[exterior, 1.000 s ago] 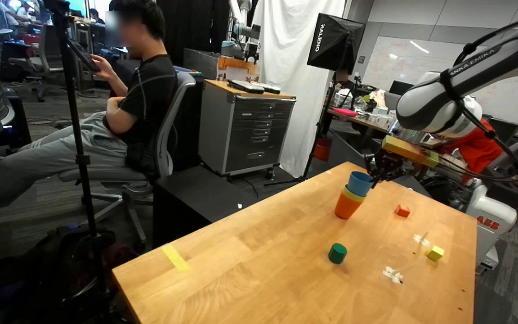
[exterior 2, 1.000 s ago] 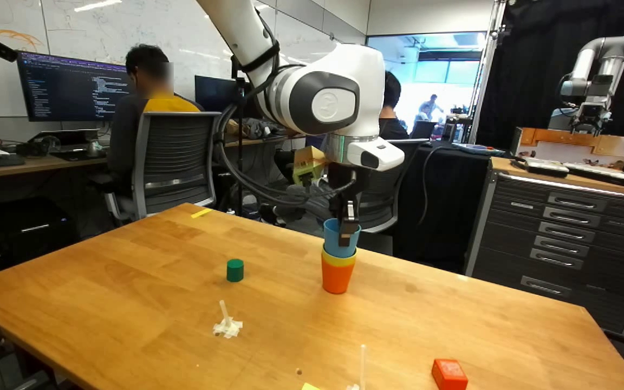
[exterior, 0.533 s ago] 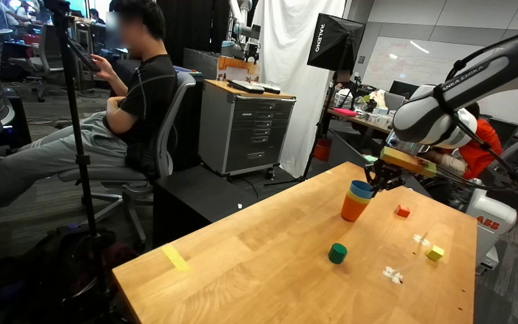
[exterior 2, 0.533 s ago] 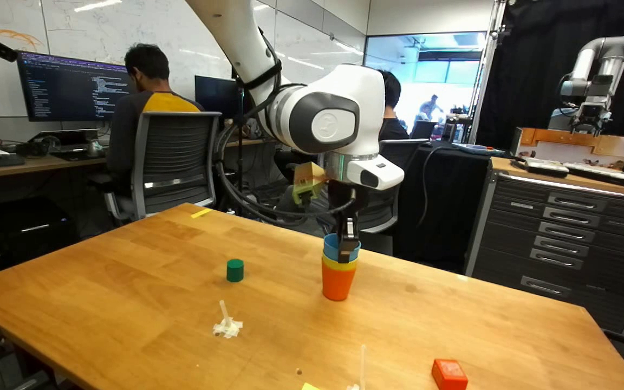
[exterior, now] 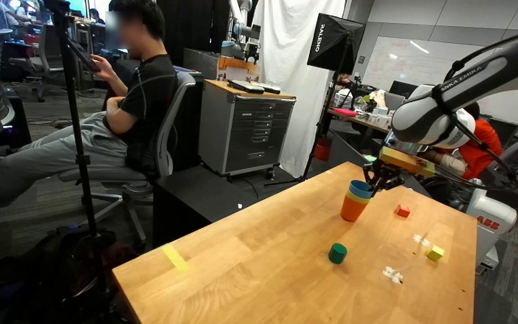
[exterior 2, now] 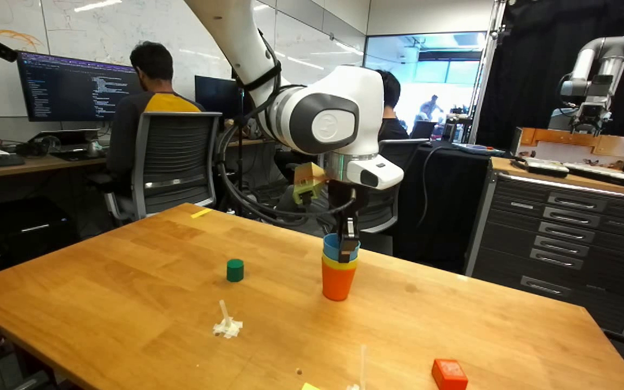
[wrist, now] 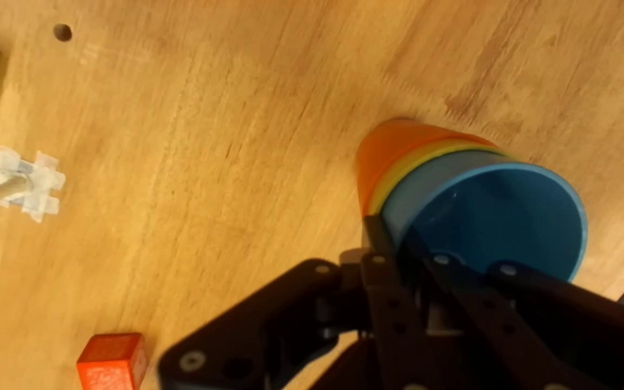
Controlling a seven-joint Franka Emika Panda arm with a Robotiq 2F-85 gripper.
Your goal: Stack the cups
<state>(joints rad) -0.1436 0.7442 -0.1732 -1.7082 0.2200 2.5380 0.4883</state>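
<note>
Wrist view: holding what?
Clenching blue tapered plastic cup [wrist: 501,216] in black gripper [wrist: 397,238]; nested in matching yellow cup [wrist: 412,161], orange-red cup [wrist: 381,153], on wooden tabletop [wrist: 209,189].
Handling?
Likely light, stiff, slick; pinch rim.

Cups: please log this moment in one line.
gripper: closed around wall of blue cup | nesting: blue cup in yellow cup in orange cup
</note>
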